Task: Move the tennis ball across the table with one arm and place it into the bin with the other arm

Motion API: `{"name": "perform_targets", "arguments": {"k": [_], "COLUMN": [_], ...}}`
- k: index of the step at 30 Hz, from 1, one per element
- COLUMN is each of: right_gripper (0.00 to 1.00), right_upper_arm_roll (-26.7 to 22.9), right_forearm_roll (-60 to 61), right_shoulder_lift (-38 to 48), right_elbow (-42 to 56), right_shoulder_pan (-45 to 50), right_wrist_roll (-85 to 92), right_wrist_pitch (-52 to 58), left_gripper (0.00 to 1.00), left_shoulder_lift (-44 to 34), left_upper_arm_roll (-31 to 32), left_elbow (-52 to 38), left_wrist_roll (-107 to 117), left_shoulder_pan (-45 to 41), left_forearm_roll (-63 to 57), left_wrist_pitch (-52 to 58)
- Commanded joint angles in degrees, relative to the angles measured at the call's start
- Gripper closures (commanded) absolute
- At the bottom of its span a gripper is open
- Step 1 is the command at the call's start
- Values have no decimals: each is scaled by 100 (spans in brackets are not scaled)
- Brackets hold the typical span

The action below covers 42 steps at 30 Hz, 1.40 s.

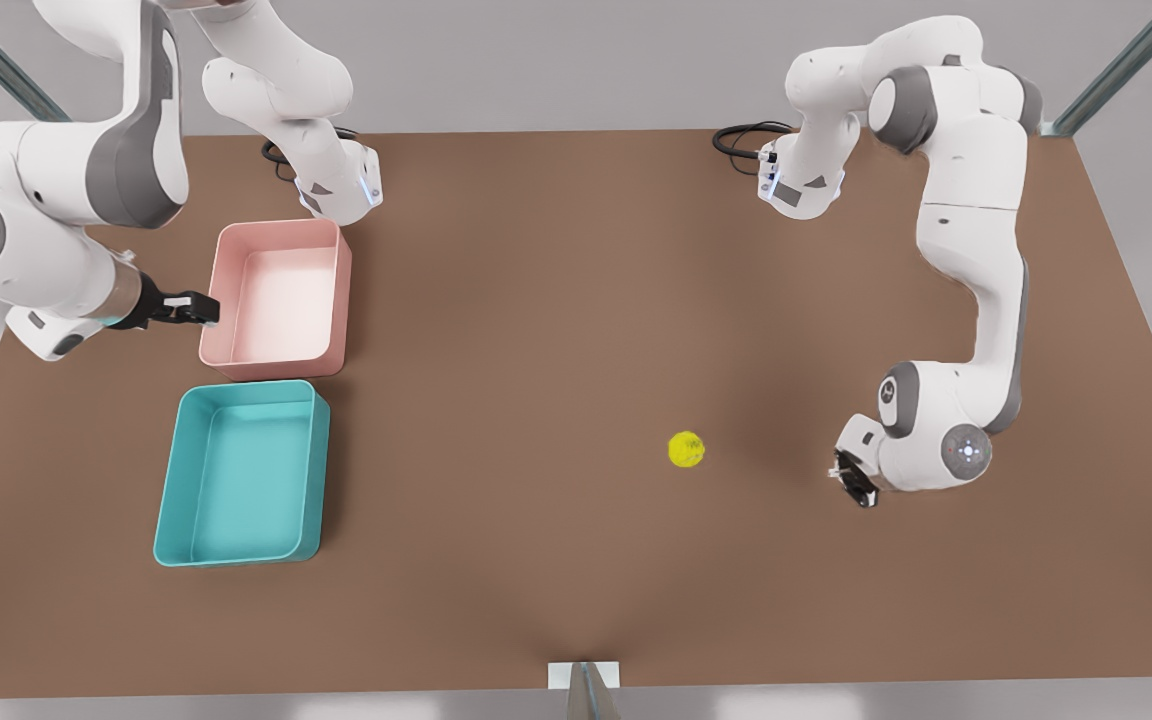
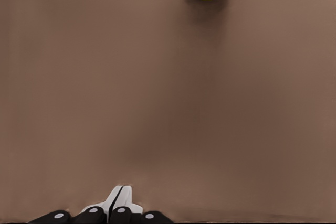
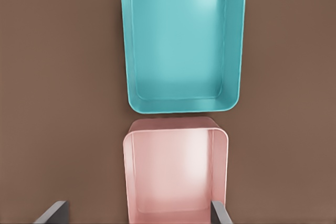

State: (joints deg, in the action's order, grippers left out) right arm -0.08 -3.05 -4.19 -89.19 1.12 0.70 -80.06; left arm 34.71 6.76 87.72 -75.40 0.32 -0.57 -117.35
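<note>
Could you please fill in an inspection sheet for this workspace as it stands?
Surface: brown table, bare around the ball.
Job's things: ball on the table, near the left claw; teal bin empty.
Clutter: empty pink tray beside the bin.
Grippers: left claw shut, holding nothing; right claw open, at the pink tray's edge.
Cables: black loops at the arm bases.
Surroundings: grey walls, metal struts.

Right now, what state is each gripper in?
Left gripper: shut, empty, near the small yellow-green tennis ball.
Right gripper: open, empty, beside the pink plastic tray.
</note>
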Motion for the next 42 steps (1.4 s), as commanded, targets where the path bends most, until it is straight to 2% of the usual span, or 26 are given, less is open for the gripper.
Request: {"name": "perform_targets", "arguments": {"k": [1,3,4,5,6,7,13,16,18,21,24,27,34,42], "right_gripper": [0,0,0,0,0,0,0,0,0,0,0,0,0,0], "right_upper_arm_roll": [-1,-1,-1,-1,-1,-1,-1,16,-1,16,-45,-1,-10,-1], "right_forearm_roll": [7,7,7,15,15,15,165,533,683,692,675,666,683,631], "right_shoulder_lift": [6,6,6,6,6,6,-170,-1101,-2365,-3167,-3834,-4459,-4828,-4626], "right_elbow": [-10,-28,-37,-37,-37,-45,130,762,1877,2011,2064,2512,2574,1765], "right_shoulder_pan": [-7,-7,-7,-7,-7,-7,169,1232,1996,2533,2893,3034,3482,3676], "right_wrist_roll": [79,79,79,79,79,79,-35,-1475,-3109,-4833,-5238,-5273,-5484,-5458], "right_wrist_pitch": [16,16,16,16,16,16,-63,-599,-1160,-2585,-3587,-3614,-3956,-3965], "left_gripper": [79,79,79,0,0,0,0,0,0,0,0,0,0,0], "left_shoulder_lift": [-746,-940,-1308,-1704,-2030,-2135,-1801,-1784,-1784,-1810,-1801,-1792,-1775,-1784], "left_upper_arm_roll": [-52,-43,-25,-16,-52,-52,-8,1,1,1,1,-8,-8,1], "left_elbow": [-509,-2487,-2585,-2304,-1662,-1486,-1477,-1477,-1477,-1486,-1486,-1486,-1486,-1486], "left_wrist_roll": [5939,6845,7161,7136,7407,9154,9333,9324,9324,9333,9333,9333,9333,9342], "left_shoulder_pan": [-401,-796,-964,-981,-981,-1087,-1061,-1034,-1008,-999,-999,-999,-999,-999], "left_forearm_roll": [-787,-796,-761,-331,-365,-286,215,294,294,285,276,276,276,303], "left_wrist_pitch": [2617,5589,5934,5855,5443,4994,5336,5319,5319,5345,5319,5310,5301,5336]}}
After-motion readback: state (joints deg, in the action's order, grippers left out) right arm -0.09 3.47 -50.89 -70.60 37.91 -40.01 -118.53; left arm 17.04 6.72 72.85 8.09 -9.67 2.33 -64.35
